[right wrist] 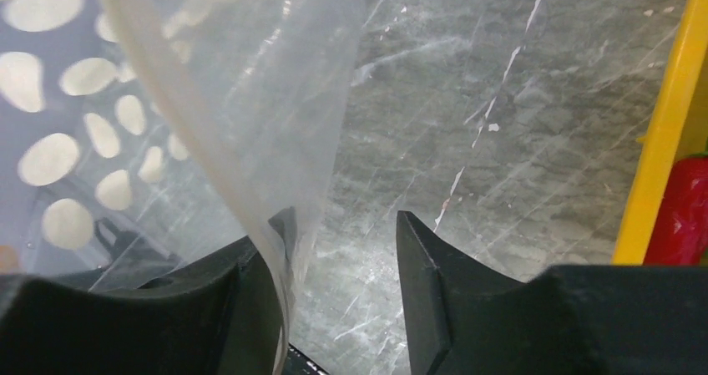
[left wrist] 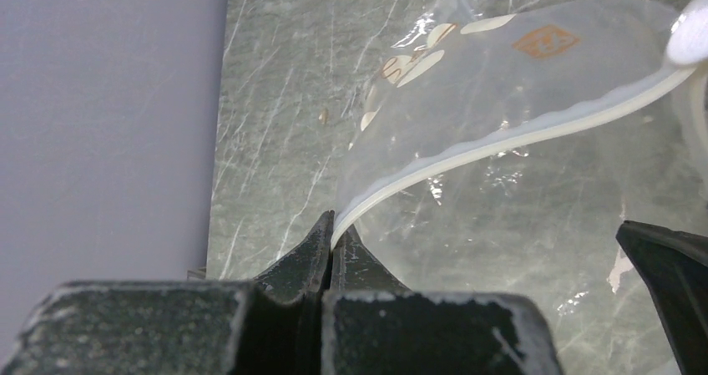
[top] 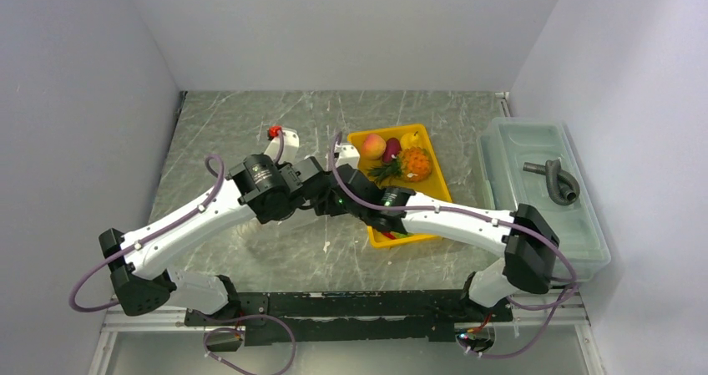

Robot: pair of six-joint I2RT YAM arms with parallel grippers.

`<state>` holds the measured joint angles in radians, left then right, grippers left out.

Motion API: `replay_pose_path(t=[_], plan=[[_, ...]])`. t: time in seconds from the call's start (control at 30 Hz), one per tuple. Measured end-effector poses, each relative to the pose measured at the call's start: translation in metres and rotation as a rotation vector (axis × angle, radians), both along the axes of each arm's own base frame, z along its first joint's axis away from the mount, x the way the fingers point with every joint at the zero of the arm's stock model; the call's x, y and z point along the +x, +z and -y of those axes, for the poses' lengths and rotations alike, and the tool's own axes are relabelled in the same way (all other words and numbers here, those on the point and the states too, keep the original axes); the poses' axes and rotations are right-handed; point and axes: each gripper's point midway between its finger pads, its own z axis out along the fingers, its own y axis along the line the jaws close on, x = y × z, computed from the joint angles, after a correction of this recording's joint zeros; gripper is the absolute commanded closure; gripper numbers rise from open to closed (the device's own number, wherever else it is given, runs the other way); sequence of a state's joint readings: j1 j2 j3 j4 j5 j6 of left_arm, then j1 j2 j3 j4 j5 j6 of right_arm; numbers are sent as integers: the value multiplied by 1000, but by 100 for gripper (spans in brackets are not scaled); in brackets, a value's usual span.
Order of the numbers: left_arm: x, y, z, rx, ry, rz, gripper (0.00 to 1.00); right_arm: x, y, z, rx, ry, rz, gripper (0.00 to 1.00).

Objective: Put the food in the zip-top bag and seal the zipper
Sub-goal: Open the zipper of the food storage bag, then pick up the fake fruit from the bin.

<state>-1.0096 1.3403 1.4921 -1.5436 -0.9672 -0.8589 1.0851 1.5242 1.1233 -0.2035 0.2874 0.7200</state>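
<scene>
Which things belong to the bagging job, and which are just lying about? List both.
Job: bag, zipper, peach, eggplant, pear, pineapple, chilli, yellow tray.
Lying about: lidded bin, grey hose on it.

Overhead camera looks down from behind; both wrist cameras, low and close, share the zip-top bag [left wrist: 518, 83].

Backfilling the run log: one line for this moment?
left gripper shut on zipper | right gripper open, zip-top bag against one finger | food in yellow tray

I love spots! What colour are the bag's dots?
White, on the clear bag; right wrist view shows best.
</scene>
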Motion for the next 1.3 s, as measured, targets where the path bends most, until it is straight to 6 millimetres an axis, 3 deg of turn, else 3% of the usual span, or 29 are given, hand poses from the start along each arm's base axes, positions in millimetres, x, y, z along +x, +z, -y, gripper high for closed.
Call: replay_pose_path(t=[0.37, 0.67, 0.9, 1.3], plan=[[1, -11, 2, 29, 0, -18, 100, -3, 71, 25, 109, -25, 110, 40], [4, -16, 6, 25, -11, -14, 100, 2, 97, 66, 89, -115, 186, 30], [6, -14, 8, 6, -33, 4, 100, 20, 79, 104, 26, -251, 170, 28], [7, -16, 6, -25, -80, 40, 100, 58, 14, 150, -28, -580, -15, 27]])
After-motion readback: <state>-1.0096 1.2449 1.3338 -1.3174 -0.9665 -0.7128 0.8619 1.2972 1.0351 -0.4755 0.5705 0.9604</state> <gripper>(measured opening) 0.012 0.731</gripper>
